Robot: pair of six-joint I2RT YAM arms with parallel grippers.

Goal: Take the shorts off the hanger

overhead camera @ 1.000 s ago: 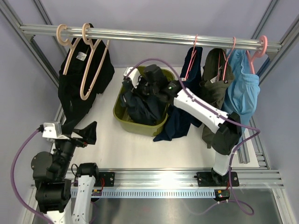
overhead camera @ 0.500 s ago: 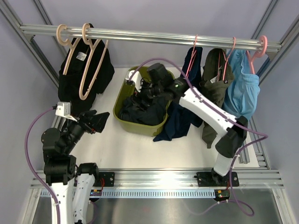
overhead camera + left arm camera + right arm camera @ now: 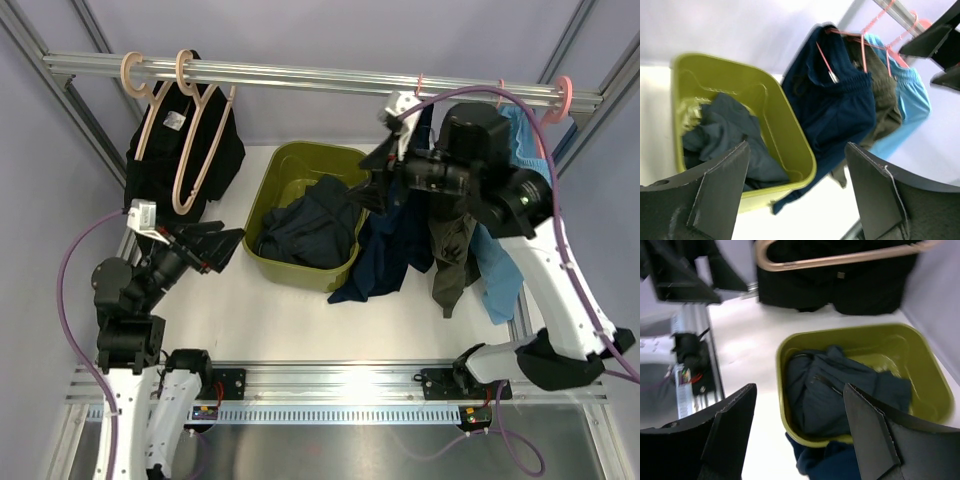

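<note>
A: How far along is it?

B: Halfway, I judge; the limp teal-slate shorts (image 3: 315, 222) lie crumpled in the olive-green plastic bin (image 3: 785, 125); the navy blue shorts (image 3: 840, 110) hang on a thin pink hanger (image 3: 825, 55) beside its rim.

A: Any room?

B: The right end effector (image 3: 378, 190) is spread, empty, near the navy pair; olive-green shorts (image 3: 450, 240) crowd the far side; the left end effector (image 3: 797, 150) is spread, well apart.

I see slate shorts (image 3: 310, 225) crumpled in the bin (image 3: 298, 172); navy shorts (image 3: 392, 250) hang limp on their hanger (image 3: 824, 60).
</note>
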